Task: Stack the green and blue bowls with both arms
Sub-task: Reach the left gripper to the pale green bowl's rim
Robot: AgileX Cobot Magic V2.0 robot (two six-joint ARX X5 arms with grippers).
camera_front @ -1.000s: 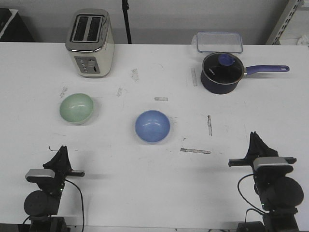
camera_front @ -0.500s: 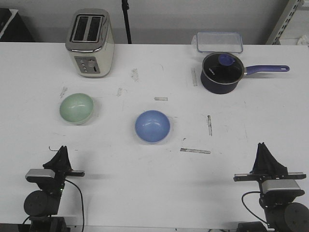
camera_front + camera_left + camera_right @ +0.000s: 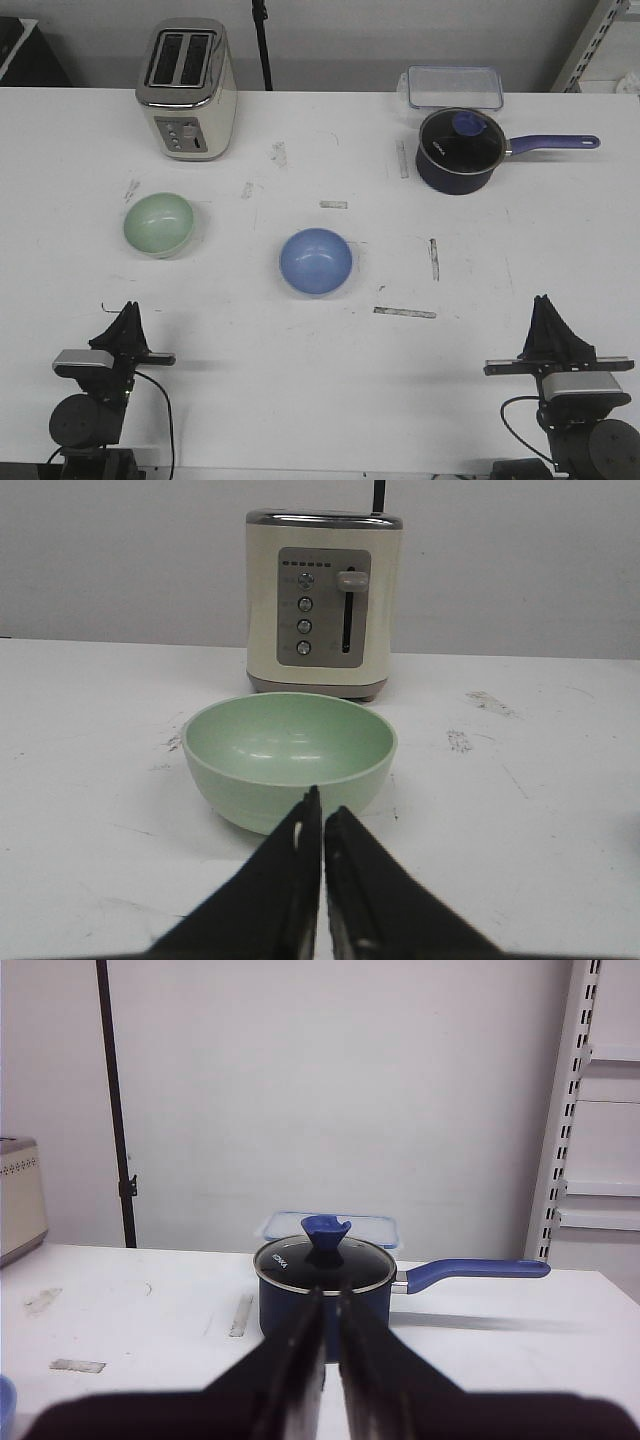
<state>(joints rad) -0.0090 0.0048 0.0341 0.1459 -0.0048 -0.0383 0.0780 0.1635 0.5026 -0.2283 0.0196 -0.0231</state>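
glossy mint green bowl and periwinkle blue bowl, upright, apart; both arms' jaws narrow, empty

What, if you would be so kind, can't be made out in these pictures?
- Blue bowl: right wrist view shows only a sliver, cut by the edge.
- Pan contents: hidden by its lid in the front and right wrist views.
- Toaster dial markings: too small in the left wrist view.
- Box contents: unclear in the front view; pan blocks it in the right wrist view.
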